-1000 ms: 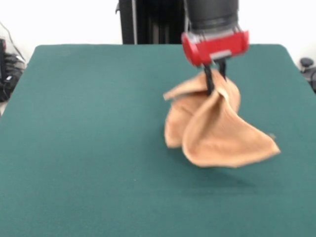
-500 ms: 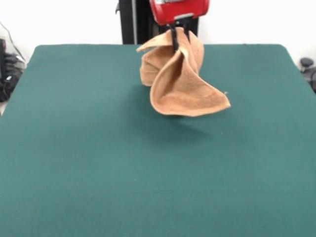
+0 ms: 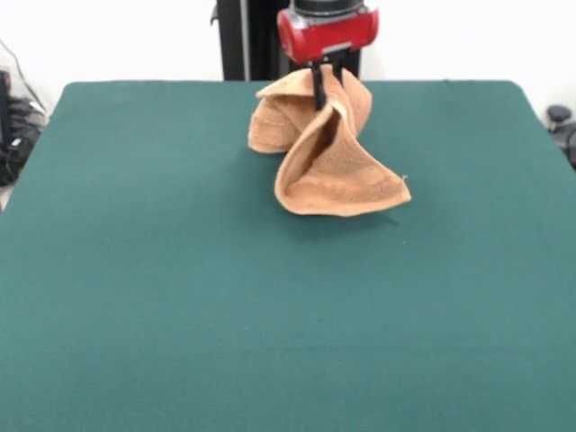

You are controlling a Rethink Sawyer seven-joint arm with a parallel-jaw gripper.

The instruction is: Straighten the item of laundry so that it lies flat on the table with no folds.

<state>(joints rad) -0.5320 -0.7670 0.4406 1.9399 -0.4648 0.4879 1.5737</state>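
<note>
The tan-orange terry towel hangs in bunched folds from my gripper near the far middle of the dark green table. The gripper's black fingers are shut on the towel's top fold, under the red wrist. The towel's lower corner spreads to the right and its bottom edge looks to touch or nearly touch the table. No white tag shows.
The robot's black pedestal stands behind the table's far edge. Dark cables and gear lie off the table at the left edge, and a dark object sits off the right edge.
The gripper has carried the towel from right of centre towards the far side and to the left, lowering it slightly so that the towel's bottom sits at the table.
</note>
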